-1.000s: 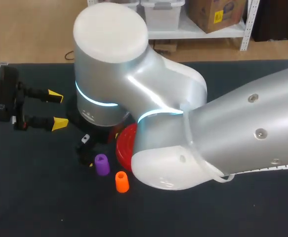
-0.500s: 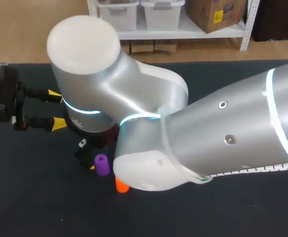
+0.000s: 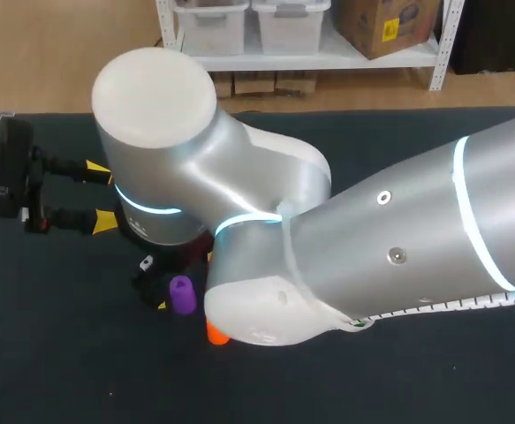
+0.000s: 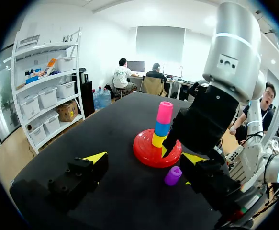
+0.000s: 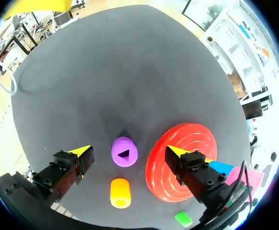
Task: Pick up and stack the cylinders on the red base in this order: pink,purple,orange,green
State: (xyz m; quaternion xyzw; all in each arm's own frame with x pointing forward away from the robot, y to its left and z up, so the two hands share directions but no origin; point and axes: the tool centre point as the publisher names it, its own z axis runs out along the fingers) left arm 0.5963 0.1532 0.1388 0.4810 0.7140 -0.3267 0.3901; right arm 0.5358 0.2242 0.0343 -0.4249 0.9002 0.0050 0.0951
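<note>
Colour and shape: the purple cylinder (image 5: pixel 124 151) is a short, round piece of plain violet. From above, in the right wrist view, its top face shows a dark three-cornered hole in the middle.
Place: it stands on end on the black table (image 3: pixel 63 353), near the red base (image 5: pixel 187 163) but not on it.
Cylinder and right jaws: it sits between the two fingers of the right gripper (image 5: pixel 128 152), about midway. Bare table shows on both sides, so neither yellow tip touches it. Whether the tips are level with it or above it cannot be told.
Right jaws: spread wide, holding nothing.
Cylinder and left jaws: the left gripper (image 3: pixel 102 195) is well apart from it, near the table's left edge. In the left wrist view the cylinder lies ahead of the fingers, toward one side.
Left jaws: open and empty.
Base: ringed red disc carrying a stack of yellow, blue and pink from the bottom up. The pink cylinder (image 4: pixel 164 112) is on top.
Neighbours: the orange cylinder (image 5: pixel 120 192) lies just beside the purple one, not touching it. A green cylinder (image 5: pixel 183 218) lies near the base's rim.
Right arm (image 3: pixel 372 247): in the head view it covers the base and most of the orange piece.
</note>
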